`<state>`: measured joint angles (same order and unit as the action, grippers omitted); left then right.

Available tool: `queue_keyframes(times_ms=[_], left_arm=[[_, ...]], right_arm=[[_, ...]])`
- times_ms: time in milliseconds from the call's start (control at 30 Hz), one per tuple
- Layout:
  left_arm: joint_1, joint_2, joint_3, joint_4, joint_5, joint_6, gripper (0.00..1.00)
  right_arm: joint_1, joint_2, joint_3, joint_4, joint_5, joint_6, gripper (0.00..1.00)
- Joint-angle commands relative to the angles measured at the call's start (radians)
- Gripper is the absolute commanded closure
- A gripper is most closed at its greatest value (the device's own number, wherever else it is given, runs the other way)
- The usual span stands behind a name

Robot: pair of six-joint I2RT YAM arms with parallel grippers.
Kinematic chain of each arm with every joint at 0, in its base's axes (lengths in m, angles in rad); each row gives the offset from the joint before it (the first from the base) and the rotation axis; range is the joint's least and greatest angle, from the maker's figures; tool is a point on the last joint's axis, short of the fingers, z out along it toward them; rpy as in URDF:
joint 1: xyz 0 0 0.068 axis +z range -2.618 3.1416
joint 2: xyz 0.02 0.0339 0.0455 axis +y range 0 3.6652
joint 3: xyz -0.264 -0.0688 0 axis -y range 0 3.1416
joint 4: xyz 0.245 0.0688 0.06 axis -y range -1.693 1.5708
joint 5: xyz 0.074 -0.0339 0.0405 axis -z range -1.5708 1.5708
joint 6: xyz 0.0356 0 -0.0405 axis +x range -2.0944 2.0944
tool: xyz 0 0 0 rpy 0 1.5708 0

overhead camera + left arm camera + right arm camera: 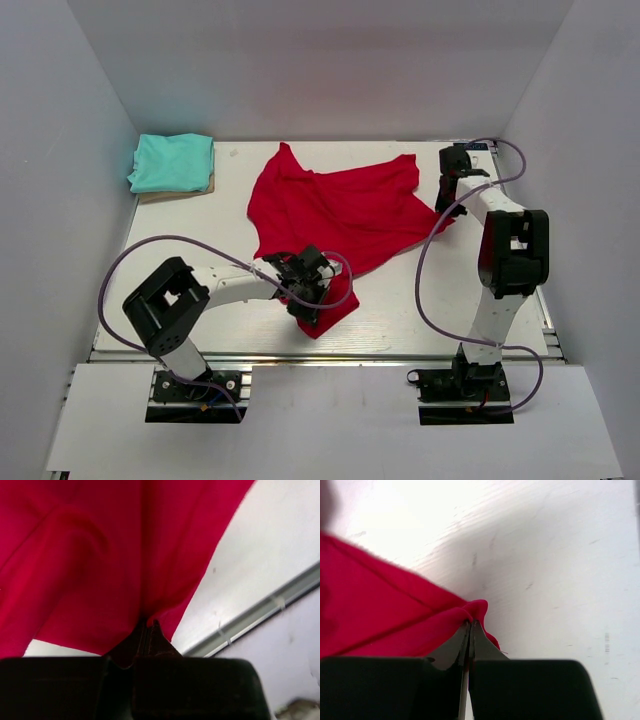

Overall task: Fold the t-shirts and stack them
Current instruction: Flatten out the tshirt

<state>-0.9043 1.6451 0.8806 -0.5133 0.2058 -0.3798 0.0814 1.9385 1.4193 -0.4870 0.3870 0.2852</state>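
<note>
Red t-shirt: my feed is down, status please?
Left gripper shut on red t-shirt, near corner. Right gripper shut on its right edge. Shirt spread, unfolded. Teal t-shirt folded far left, apart.

Overhead view down on the whole table (390,312); both wrist views close on its red t-shirt (340,210).

Left arm (235,285) bent inward, right arm (492,212) stretched forward; both jaws pinched shut.

The left arm (225,285) and right arm (495,215) are white links with blocky black joints. Behind the black left claw (306,312) and right claw (444,208), purple cables (417,280) loop to black base plates (195,385).
</note>
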Motion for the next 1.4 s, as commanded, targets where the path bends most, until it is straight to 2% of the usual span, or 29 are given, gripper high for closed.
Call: queue_keyframes(times_ms=[0,133,300,533,633,667,700,733,767,800,833,900,967,1100,1133,1167,1200,1267,1367], left_arm=[[-0.007,0.070,-0.114,-0.277,0.020,0.004,1.00],[-0.007,0.059,-0.134,-0.277,0.063,0.004,1.00],[-0.016,0.059,-0.143,-0.295,0.083,0.004,1.00],[-0.016,0.012,-0.161,-0.327,0.161,0.015,1.00],[-0.016,-0.016,-0.141,-0.343,0.147,0.024,1.00],[-0.016,-0.016,-0.109,-0.352,0.123,0.024,1.00],[-0.016,-0.025,-0.088,-0.363,0.106,0.033,1.00],[-0.016,-0.034,-0.063,-0.385,0.093,0.033,1.00],[-0.016,-0.034,-0.010,-0.396,0.081,0.033,1.00],[-0.016,-0.048,0.021,-0.407,0.060,0.044,0.97],[-0.016,-0.069,0.088,-0.431,0.035,0.044,0.78],[-0.007,-0.093,0.154,-0.458,-0.014,0.055,0.35],[0.005,-0.119,0.242,-0.467,-0.034,0.055,0.00],[0.005,-0.166,0.333,-0.403,-0.156,0.064,0.00],[0.014,-0.177,0.356,-0.381,-0.195,0.064,0.00],[0.025,-0.166,0.369,-0.339,-0.274,0.052,0.00],[0.025,-0.153,0.385,-0.318,-0.311,0.041,0.00],[0.056,-0.076,0.452,-0.285,-0.386,0.041,0.00],[0.119,0.017,0.540,-0.180,-0.416,0.041,0.00]], right_arm=[[-0.040,-0.047,0.076,-0.062,0.095,0.011,1.00],[-0.068,0.002,0.198,-0.113,0.127,-0.012,1.00],[-0.127,0.060,0.316,-0.264,0.191,0.014,1.00],[-0.150,0.020,0.248,-0.302,0.193,0.045,1.00],[-0.166,0.002,0.205,-0.320,0.194,0.065,1.00],[-0.164,-0.004,0.193,-0.334,0.185,0.071,0.90],[-0.164,-0.009,0.185,-0.337,0.187,0.075,0.76],[-0.166,-0.016,0.172,-0.338,0.188,0.078,0.58],[-0.166,-0.026,0.162,-0.335,0.184,0.080,0.51],[-0.166,-0.029,0.155,-0.334,0.179,0.081,0.39],[-0.167,-0.035,0.156,-0.340,0.173,0.081,0.23],[-0.166,-0.052,0.168,-0.337,0.136,0.059,0.15],[-0.163,-0.065,0.171,-0.303,0.104,0.023,0.12],[-0.158,-0.150,0.098,-0.135,-0.052,-0.069,0.15],[-0.157,-0.157,0.033,-0.112,-0.113,-0.089,0.15],[-0.157,-0.176,0.012,-0.084,-0.179,-0.093,0.19],[-0.157,-0.180,-0.011,0.000,-0.216,-0.106,0.20],[-0.152,-0.185,-0.072,0.060,-0.333,-0.149,0.22],[-0.141,-0.155,-0.085,0.099,-0.375,-0.185,0.23]])
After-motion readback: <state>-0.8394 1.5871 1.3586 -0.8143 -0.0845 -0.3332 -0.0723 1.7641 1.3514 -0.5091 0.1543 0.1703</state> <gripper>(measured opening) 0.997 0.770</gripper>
